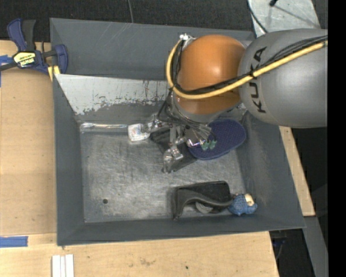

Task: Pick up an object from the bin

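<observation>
Gripper [174,153] stands low over the floor of the bin [69,154], just left of the blue pad [226,136] (oval, dark, speckled), whose left end lies under the wrist. Whether the tool is spread or closed cannot be told. Left of the pad, close by the gripper: a black piece [160,135]. Further left: a white scrap [137,133] and a clear rod [104,127]. Below the pad, well apart: a black pouch [199,198], with a blue toy [242,204] at its right end.

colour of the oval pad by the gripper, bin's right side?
Dark blue-purple oval pad, seen in the camera view.
</observation>
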Robot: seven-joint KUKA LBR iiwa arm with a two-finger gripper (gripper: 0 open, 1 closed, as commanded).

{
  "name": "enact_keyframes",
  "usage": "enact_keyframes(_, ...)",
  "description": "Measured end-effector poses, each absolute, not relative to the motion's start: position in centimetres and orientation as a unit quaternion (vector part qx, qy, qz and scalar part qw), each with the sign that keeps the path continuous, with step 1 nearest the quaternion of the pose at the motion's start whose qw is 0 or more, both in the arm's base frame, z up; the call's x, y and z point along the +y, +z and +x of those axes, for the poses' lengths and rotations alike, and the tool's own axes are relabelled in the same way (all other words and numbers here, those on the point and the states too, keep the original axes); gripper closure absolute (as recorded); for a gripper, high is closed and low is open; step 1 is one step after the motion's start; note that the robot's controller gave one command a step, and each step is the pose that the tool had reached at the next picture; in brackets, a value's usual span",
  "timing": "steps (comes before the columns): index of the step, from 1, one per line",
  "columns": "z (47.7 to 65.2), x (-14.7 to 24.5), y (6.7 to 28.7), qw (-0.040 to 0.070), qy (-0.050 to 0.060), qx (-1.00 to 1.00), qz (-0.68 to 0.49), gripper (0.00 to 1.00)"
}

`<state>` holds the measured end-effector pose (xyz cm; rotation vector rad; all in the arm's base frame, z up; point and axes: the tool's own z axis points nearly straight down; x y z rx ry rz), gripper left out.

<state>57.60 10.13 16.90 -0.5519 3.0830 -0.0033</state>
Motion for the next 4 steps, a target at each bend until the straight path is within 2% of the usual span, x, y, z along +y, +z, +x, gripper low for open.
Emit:
enact_keyframes(1, 54.1, 6.0, 19.9, 0.001, -0.001, 0.983, -0.185, 0.00)
enact_keyframes(2, 58.8, 2.8, 12.8, 0.001, 0.000, 0.995, -0.103, 0.00)
enact_keyframes(3, 61.4, -0.8, 7.2, 0.004, 0.003, 0.995, -0.099, 0.00)
enact_keyframes(4, 61.9, -0.8, 7.9, 0.011, 0.001, 0.995, -0.098, 1.00)
